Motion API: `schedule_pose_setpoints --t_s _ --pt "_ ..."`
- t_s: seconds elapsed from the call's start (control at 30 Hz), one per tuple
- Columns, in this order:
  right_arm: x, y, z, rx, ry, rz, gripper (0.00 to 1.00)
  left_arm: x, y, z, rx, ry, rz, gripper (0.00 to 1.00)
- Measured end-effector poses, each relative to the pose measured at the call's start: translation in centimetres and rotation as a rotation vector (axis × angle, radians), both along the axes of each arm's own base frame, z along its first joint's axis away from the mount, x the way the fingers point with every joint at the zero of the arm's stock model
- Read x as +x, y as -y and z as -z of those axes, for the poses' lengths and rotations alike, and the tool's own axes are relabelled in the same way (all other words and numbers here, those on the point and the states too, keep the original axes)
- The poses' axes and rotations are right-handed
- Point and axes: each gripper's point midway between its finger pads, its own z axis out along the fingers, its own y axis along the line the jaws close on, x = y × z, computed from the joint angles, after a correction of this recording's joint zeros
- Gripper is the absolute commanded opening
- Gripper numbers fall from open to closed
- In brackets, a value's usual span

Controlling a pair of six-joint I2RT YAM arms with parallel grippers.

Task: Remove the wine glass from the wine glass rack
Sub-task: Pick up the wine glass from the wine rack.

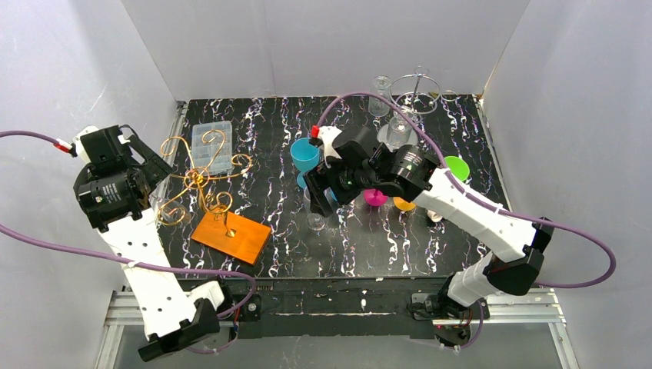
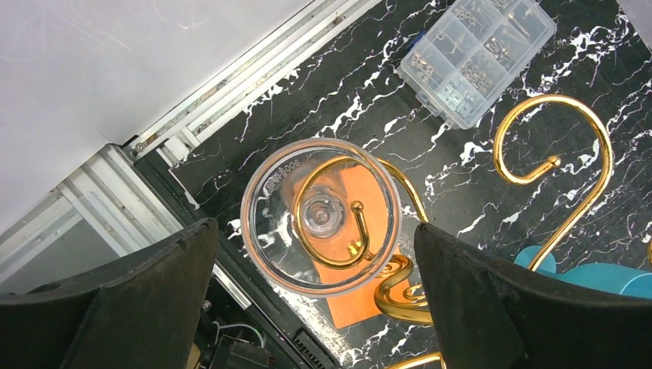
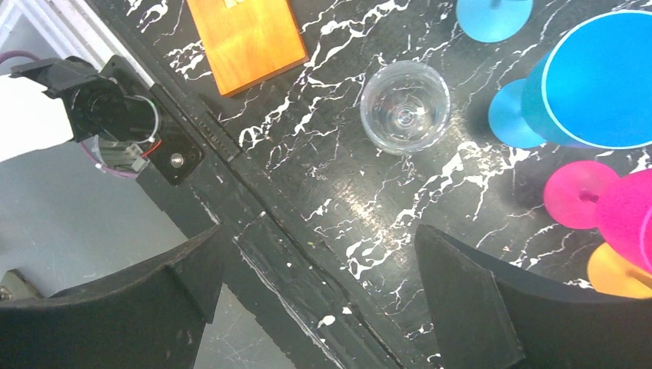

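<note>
Wine glass (image 2: 321,215): hangs on rack (image 2: 553,165), foot uppermost in the left wrist view, one gold hook curled round its stem. This arm of the rack reaches toward the left edge of the surface (image 1: 361,254).

Rack: gold wire curls on an orange base (image 1: 231,234); stands on the left side, base toward the near edge.

Left claw (image 2: 315,269): wide open, holds nothing. It sits above the wine glass, one finger (image 2: 154,284) on each side of it in the wrist view, not touching.

Right claw (image 3: 319,284): wide open, empty, over the middle of the surface toward the near edge.

Second glass (image 3: 405,108): clear, upright on the surface, mid-near, just beyond the right claw.

Blue cups (image 3: 600,81), a pink one (image 3: 627,211) and an orange one (image 3: 623,273) cluster right of the second glass.

Clear parts box (image 1: 213,146): near the far-left corner, behind the rack.
</note>
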Motion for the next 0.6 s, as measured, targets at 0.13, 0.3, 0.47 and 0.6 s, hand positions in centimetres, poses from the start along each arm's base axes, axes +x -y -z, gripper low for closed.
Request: schedule_pose_setpoints --t_s 0.13,0.3,0.47,0.6 --pt "0.6 0.1 -0.8 -0.007 0.020 0.024 0.98 0.3 0.1 0.4 -0.005 0.015 0.011 0.98" --pt "1.3 -0.1 -0.3 -0.036 0.022 0.052 0.98 1.3 0.0 0.6 -0.007 0.031 0.031 0.98" --pt "1.8 0.1 1.0 -0.084 0.006 0.088 0.98 1.8 -0.7 0.3 0.016 0.038 0.030 0.98" --pt "1.9 0.3 1.3 -0.097 -0.003 0.114 0.98 2.2 -1.4 0.2 0.029 0.042 0.024 0.98"
